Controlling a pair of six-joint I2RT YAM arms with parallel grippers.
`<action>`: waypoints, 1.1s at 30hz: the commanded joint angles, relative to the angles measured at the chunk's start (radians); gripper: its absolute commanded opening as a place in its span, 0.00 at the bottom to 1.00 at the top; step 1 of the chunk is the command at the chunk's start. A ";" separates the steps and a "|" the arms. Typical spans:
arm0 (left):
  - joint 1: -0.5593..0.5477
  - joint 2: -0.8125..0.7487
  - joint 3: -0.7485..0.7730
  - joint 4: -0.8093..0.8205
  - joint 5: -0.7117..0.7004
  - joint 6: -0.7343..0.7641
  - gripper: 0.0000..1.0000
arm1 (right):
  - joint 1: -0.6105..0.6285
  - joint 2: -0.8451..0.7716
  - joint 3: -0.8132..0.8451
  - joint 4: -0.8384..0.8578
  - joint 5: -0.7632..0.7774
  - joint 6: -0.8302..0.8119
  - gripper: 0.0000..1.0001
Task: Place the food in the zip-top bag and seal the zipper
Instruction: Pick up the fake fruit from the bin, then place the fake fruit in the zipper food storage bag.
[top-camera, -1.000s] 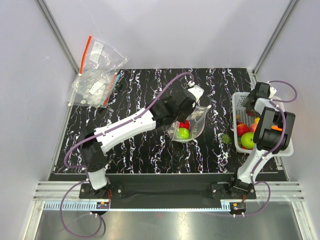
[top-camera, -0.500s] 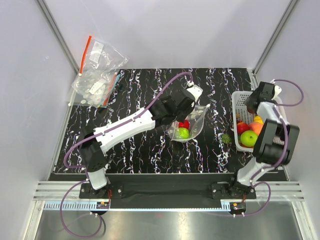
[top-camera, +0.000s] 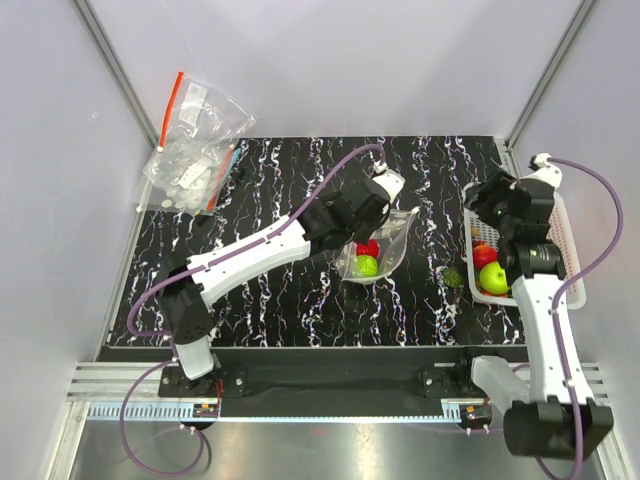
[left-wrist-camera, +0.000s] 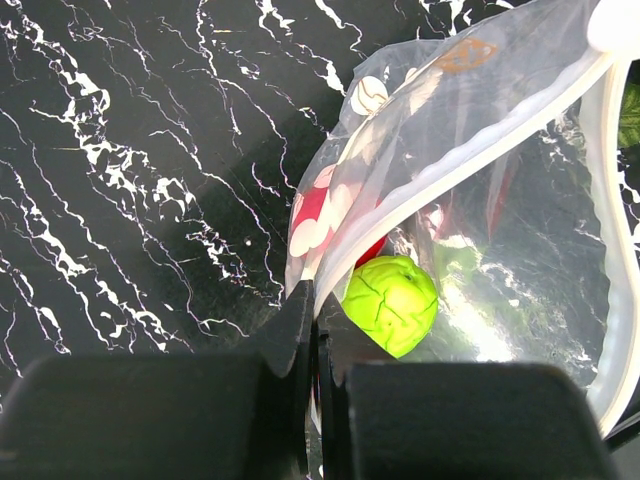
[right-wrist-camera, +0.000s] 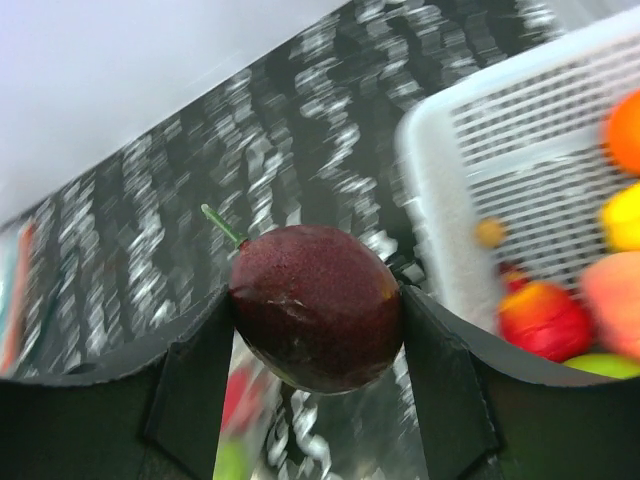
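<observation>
The dotted zip-top bag (top-camera: 385, 243) lies mid-table with its mouth held open. It holds a light-green fruit (top-camera: 367, 266) and a red one (top-camera: 370, 247). My left gripper (left-wrist-camera: 315, 312) is shut on the bag's (left-wrist-camera: 440, 110) mouth edge, beside the green fruit (left-wrist-camera: 392, 303). The pale zipper (left-wrist-camera: 480, 135) runs along that edge. My right gripper (right-wrist-camera: 316, 310) is shut on a dark purple fruit (right-wrist-camera: 315, 305) with a green stem, held in the air. In the top view the right gripper (top-camera: 492, 203) is over the basket's left rim.
A white basket (top-camera: 470, 232) at the right holds more food, including a red fruit (top-camera: 485, 257) and a green one (top-camera: 493, 279); it also shows in the right wrist view (right-wrist-camera: 470, 200). A dark green item (top-camera: 453, 277) lies beside it. An undotted bag with a red strip (top-camera: 195, 140) lies far left.
My right arm has lifted out of the basket and swung left with the purple fruit in its jaws. The left arm and the bag have stayed put.
</observation>
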 joint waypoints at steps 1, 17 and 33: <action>0.004 -0.030 0.036 0.004 -0.027 -0.006 0.02 | 0.089 -0.094 0.056 -0.145 -0.009 -0.006 0.52; 0.004 0.006 0.113 -0.078 -0.048 -0.058 0.02 | 0.238 -0.169 0.067 -0.266 -0.531 -0.002 0.50; -0.004 0.059 0.187 -0.093 -0.040 -0.086 0.02 | 0.388 -0.097 -0.054 -0.070 -0.697 0.090 0.48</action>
